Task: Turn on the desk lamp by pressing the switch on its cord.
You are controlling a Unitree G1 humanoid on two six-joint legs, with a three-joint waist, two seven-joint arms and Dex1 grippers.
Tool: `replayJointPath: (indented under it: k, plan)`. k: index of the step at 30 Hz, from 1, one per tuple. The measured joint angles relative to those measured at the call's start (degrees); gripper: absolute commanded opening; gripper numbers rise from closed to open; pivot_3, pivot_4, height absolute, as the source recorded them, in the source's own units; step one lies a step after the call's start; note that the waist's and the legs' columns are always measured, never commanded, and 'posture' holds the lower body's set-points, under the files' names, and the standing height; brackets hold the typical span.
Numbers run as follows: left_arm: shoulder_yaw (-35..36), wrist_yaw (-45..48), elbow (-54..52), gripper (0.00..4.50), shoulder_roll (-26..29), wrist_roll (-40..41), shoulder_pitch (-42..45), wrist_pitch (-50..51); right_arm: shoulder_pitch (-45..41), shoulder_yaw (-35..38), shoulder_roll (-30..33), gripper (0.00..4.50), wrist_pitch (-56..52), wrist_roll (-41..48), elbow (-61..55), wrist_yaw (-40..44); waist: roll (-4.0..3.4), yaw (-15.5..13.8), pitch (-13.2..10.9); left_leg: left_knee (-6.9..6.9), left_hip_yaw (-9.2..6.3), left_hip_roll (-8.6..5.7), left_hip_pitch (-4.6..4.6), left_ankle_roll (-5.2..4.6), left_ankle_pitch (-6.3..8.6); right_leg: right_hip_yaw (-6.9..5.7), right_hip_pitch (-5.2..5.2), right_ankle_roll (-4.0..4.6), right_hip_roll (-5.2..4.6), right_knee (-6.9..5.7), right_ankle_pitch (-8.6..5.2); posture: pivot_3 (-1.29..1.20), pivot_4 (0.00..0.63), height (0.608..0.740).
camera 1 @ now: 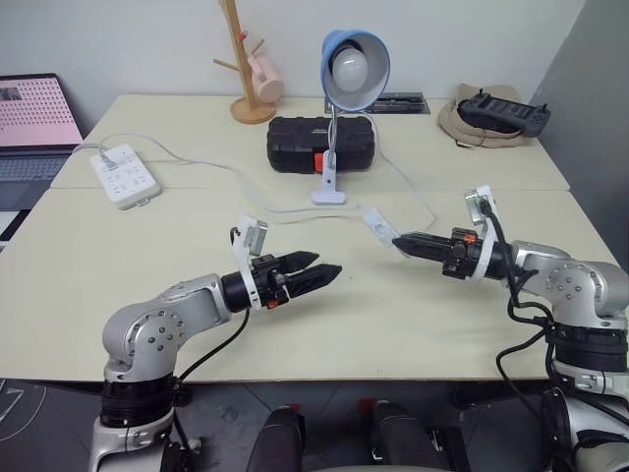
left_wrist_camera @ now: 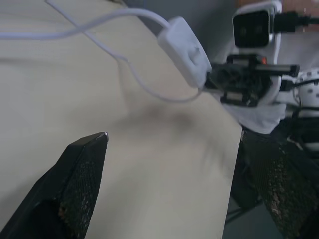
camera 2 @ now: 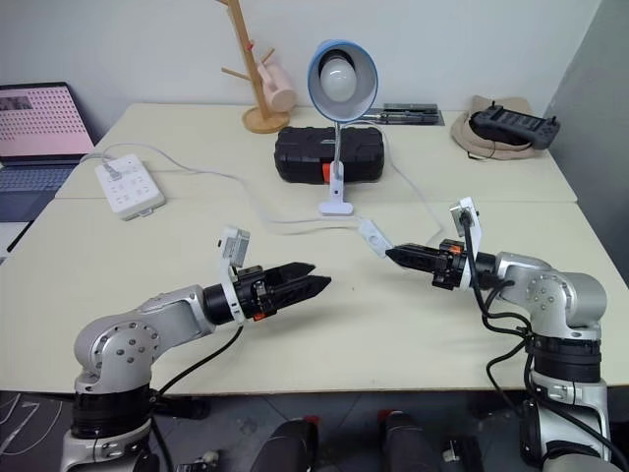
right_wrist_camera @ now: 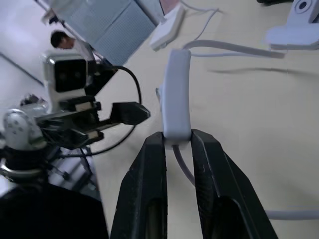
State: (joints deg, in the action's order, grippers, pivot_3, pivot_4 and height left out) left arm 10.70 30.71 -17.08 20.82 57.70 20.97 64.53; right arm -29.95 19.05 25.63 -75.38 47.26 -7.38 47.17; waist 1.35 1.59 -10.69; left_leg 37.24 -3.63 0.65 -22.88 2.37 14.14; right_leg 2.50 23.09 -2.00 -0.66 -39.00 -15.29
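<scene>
One right tool [right_wrist_camera: 177, 142] pinches the switch [right_wrist_camera: 177, 94] above the table [camera 1: 295, 324].

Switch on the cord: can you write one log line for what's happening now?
right gripper: shut on switch, lifted off table | left gripper: open, holding nothing | desk lamp: unlit

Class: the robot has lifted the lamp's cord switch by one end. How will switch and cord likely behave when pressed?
The switch, pinched at one end by the right gripper, may pivot. The thin cord lies in loose loops, so it probably offers little resistance.
</scene>
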Motion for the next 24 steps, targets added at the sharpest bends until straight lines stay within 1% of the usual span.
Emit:
replayJointPath:
  k: [1, 2, 3, 6, 13, 15, 20, 24]
  plan:
    - [0.80, -1.28, 0.69, 4.50, -1.35, 2.00, 0.99, 0.83, 0.03, 2.00, -0.92, 0.36, -1.95, 1.70, -0.36, -1.42, 0.00, -0.01, 0.00, 0.00, -0.01, 0.01, -0.01, 0.00, 0.00, -0.01, 0.00, 0.00, 0.00, 0.00, 0.00, 0.00, 0.150, 0.740]
    - [2.25, -4.19, 2.67, 4.50, -4.05, 8.70, 3.56, 3.14, 0.00, 5.72, -3.30, 0.36, -6.18, 5.84, -0.98, -4.48, 0.00, 0.00, 0.00, 0.00, -0.01, 0.01, -0.02, 0.00, 0.00, -0.01, 0.00, 0.00, 0.02, 0.00, 0.00, 0.00, 0.150, 0.740]
    - [2.37, -4.51, 2.87, 4.50, -4.45, 10.05, 3.92, 3.50, 0.00, 6.13, -3.67, 0.36, -6.78, 6.47, -1.08, -4.84, 0.00, 0.00, 0.00, 0.00, 0.00, 0.02, -0.02, 0.00, 0.00, -0.01, 0.00, 0.00, 0.02, 0.00, 0.00, 0.00, 0.150, 0.740]
    - [2.55, -7.48, 4.44, 4.50, -6.21, 19.00, 5.37, 6.16, -0.04, 9.61, -5.68, 0.36, -11.69, 11.79, -1.63, -8.63, -0.01, 0.23, 0.01, -0.05, 0.06, 0.02, -0.01, -0.01, 0.00, 0.05, 0.03, 0.00, 0.02, 0.00, 0.00, 0.00, 0.150, 0.740]
    - [2.32, -16.10, 8.49, 4.50, -7.73, 30.85, 6.70, 5.56, -0.53, 12.79, -8.11, 0.36, -16.23, 20.89, -3.55, -17.19, -0.01, 0.23, 0.01, -0.04, 0.08, 0.03, -0.01, -0.01, 0.00, 0.09, 0.05, 0.00, 0.08, 0.01, 0.00, 0.00, 0.150, 0.740]
    - [2.09, -16.51, 8.50, 4.50, -7.73, 31.52, 6.69, 5.26, -0.55, 13.15, -8.10, 0.36, -16.33, 21.91, -3.55, -17.73, -0.01, 0.24, 0.01, -0.05, 0.12, 0.02, -0.01, -0.01, 0.00, 0.11, 0.06, 0.00, 0.07, 0.03, 0.00, 0.00, 0.150, 0.740]
    - [-0.03, -17.78, 9.10, 4.50, -7.93, 32.49, 6.26, 4.09, -0.51, 13.30, -7.42, 0.36, -16.17, 29.89, -3.54, -22.70, -0.01, 0.23, 0.01, -0.07, 0.15, 0.02, -0.01, -0.01, 0.00, 0.13, 0.07, 0.00, 0.07, 0.04, 0.00, 0.00, 0.150, 0.740]
    - [-0.99, -17.72, 9.66, 4.50, -7.83, 32.49, 6.26, 3.46, 0.00, 11.63, -5.21, 0.36, -14.28, 35.74, -3.51, -26.45, -0.01, 0.23, 0.01, -0.06, 0.16, 0.02, -0.01, -0.01, 0.00, 0.14, 0.06, 0.00, 0.08, 0.04, -0.01, 0.00, 0.150, 0.740]
